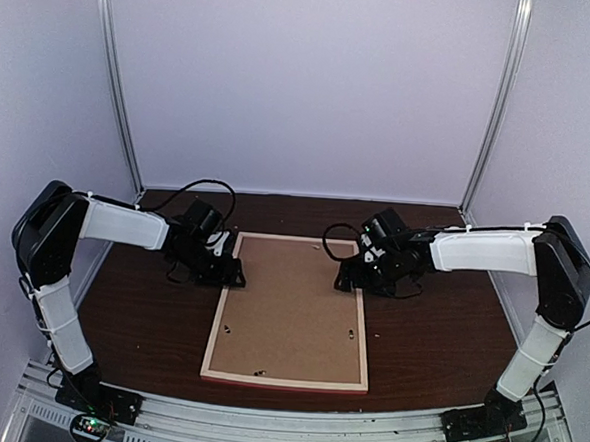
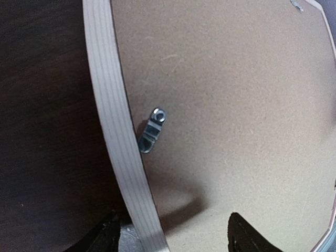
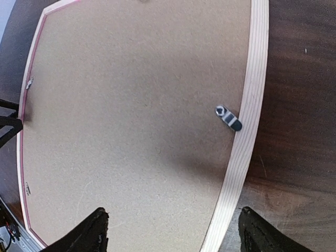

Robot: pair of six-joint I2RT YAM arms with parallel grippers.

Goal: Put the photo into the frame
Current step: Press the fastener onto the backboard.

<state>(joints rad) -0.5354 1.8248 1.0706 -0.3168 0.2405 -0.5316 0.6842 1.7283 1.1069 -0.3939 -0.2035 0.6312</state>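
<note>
Both arms are folded low over the table (image 1: 449, 331), elbows out to the sides and forearms reaching inward. The left arm (image 1: 125, 223) comes in from the left wall and drops its wrist at the far left corner of the frame (image 1: 285, 382). The right arm (image 1: 478, 252) mirrors it, with its wrist at the frame's right edge, near the far end.

The frame lies flat in the middle of the table between the two arms, back side up, with the brown backing board (image 1: 290, 301) sitting inside its rim.

From the left wrist, the left gripper (image 2: 173, 239) points down with its jaws spread wide and holding nothing. One fingertip (image 2: 107, 236) is out over the dark table and the other is over the board, so the pale wood rail (image 2: 113, 121) runs between them. A small metal turn clip (image 2: 152, 130) sits just ahead, screwed into the board and angled toward the rail.

The right gripper (image 3: 176, 231) is much the same — jaws wide apart, nothing held, straddling the frame's right rail (image 3: 252, 105) with one finger (image 3: 260, 231) over the table. A second clip (image 3: 228, 118) lies ahead of it, its tip on the rail.

A small green light (image 1: 89, 427) glows at the foot of the left arm.
</note>
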